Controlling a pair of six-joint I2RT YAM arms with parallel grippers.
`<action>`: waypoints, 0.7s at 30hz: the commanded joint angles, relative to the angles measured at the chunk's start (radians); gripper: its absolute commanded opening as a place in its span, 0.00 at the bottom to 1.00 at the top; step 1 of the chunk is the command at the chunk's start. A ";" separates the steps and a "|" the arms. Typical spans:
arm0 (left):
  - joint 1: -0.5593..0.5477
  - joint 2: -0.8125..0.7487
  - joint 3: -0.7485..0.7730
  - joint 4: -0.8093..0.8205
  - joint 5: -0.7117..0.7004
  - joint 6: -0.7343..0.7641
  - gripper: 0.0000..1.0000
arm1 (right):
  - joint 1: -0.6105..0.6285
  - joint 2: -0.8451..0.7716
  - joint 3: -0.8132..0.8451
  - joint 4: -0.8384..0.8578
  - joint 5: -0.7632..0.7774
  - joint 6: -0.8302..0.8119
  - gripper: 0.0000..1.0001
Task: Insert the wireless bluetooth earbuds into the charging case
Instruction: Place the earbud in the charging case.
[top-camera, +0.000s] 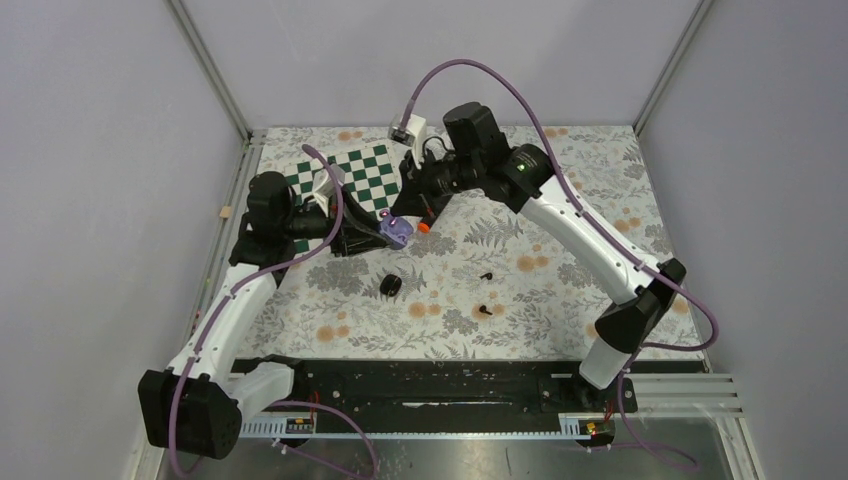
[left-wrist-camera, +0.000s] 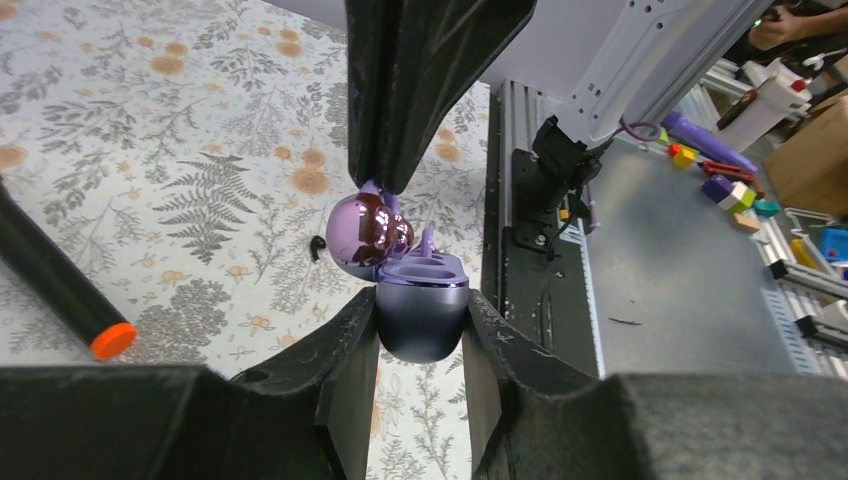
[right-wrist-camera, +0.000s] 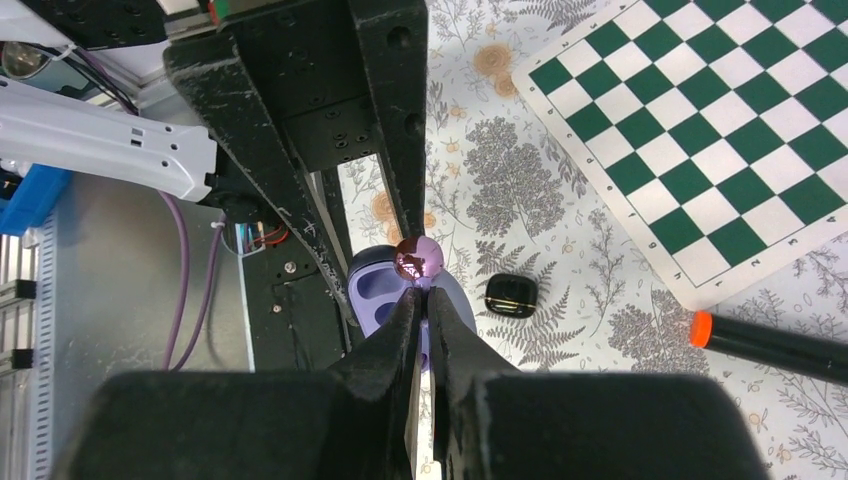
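We clamp the charging case (left-wrist-camera: 421, 335) in our left gripper (left-wrist-camera: 420, 297); our right gripper (right-wrist-camera: 422, 297) pinches a pale purple earbud (right-wrist-camera: 418, 258) over its open top. Black earbuds (top-camera: 486, 275) lie at its four o'clock.

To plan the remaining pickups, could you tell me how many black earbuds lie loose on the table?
2. One tiny black stemmed earbud lies on the floral cloth right of centre; the second lies just nearer the table's near edge. Others could be hidden from view.

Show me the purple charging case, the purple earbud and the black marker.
purple charging case (left-wrist-camera: 422, 325): left wrist view, on its dark lower body.
purple earbud (right-wrist-camera: 418, 257): right wrist view, on its shiny round head.
black marker (right-wrist-camera: 775, 347): right wrist view, on its black barrel.
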 joint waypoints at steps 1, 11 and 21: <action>-0.003 0.002 0.050 0.143 0.060 -0.097 0.00 | 0.013 -0.109 -0.110 0.123 -0.020 -0.014 0.00; -0.003 0.015 0.052 0.184 0.063 -0.144 0.00 | 0.013 -0.192 -0.237 0.239 -0.030 -0.003 0.00; -0.003 0.022 0.054 0.223 0.073 -0.190 0.00 | 0.012 -0.183 -0.255 0.284 -0.071 0.005 0.00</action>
